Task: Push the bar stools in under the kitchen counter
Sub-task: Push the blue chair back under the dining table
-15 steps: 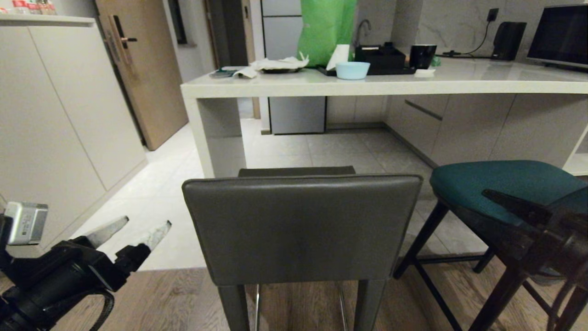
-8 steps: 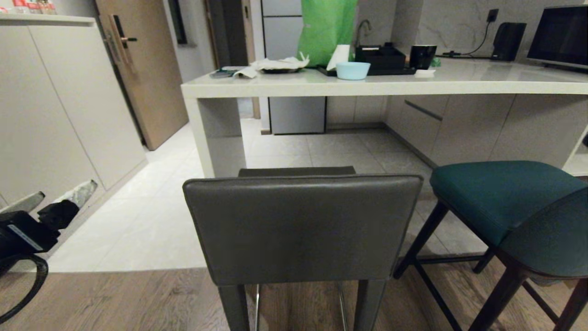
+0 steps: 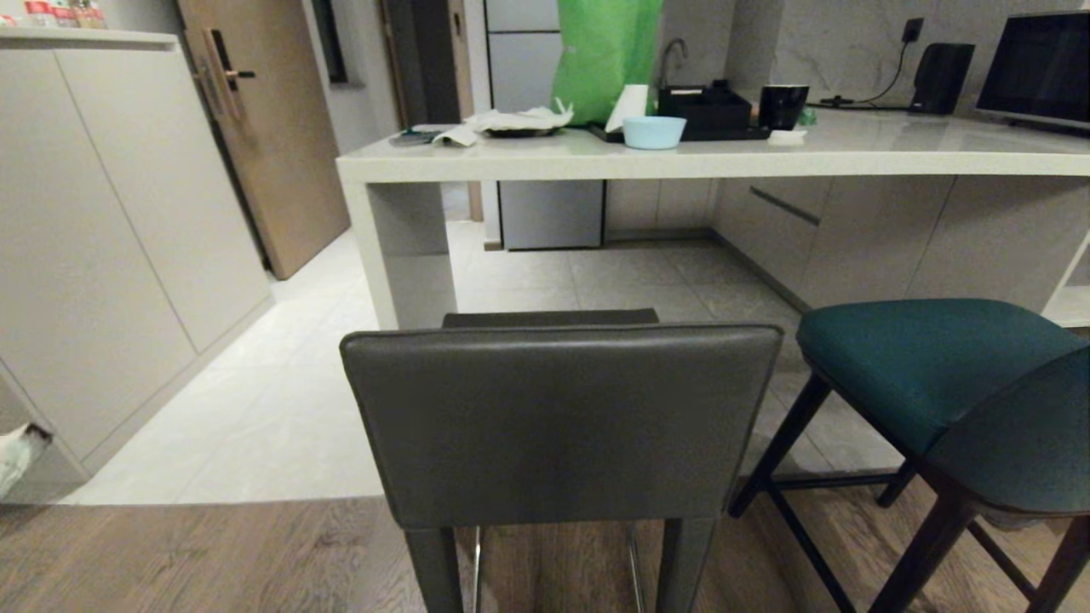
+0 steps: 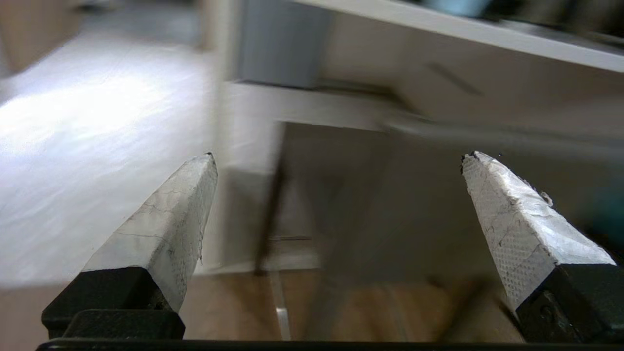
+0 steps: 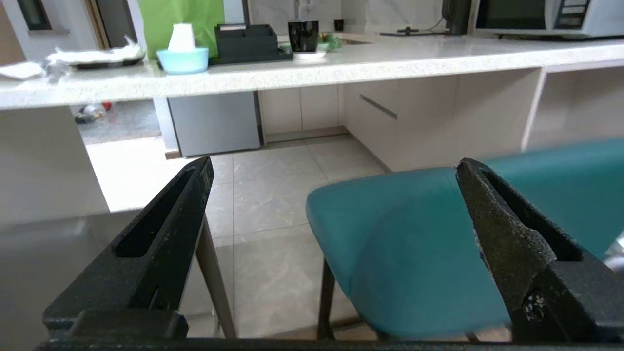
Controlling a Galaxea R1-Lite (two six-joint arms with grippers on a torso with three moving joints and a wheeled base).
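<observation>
The dark grey leather bar stool [image 3: 562, 417] stands in front of me with its back toward me, a little short of the kitchen counter [image 3: 707, 157]. The teal bar stool [image 3: 928, 358] stands to its right, also out from the counter. Only one white fingertip [image 3: 17, 451] of my left gripper shows at the head view's left edge. In the left wrist view my left gripper [image 4: 336, 156] is open and empty, facing the blurred grey stool [image 4: 390, 204]. My right gripper [image 5: 334, 161] is open and empty, behind the teal stool [image 5: 414, 243].
A tall white cabinet [image 3: 102, 213] and a wooden door [image 3: 264, 128] line the left side. On the counter sit a green bag [image 3: 605, 51], a light blue bowl [image 3: 654, 131], a black tray [image 3: 707, 111] and a microwave [image 3: 1035, 64]. Tiled floor [image 3: 596, 272] runs under the counter.
Both arms have drawn back, the right one out of the head view. The left gripper slid down and left to the picture's edge, and the right gripper left the lower right corner. The stools have not moved.
</observation>
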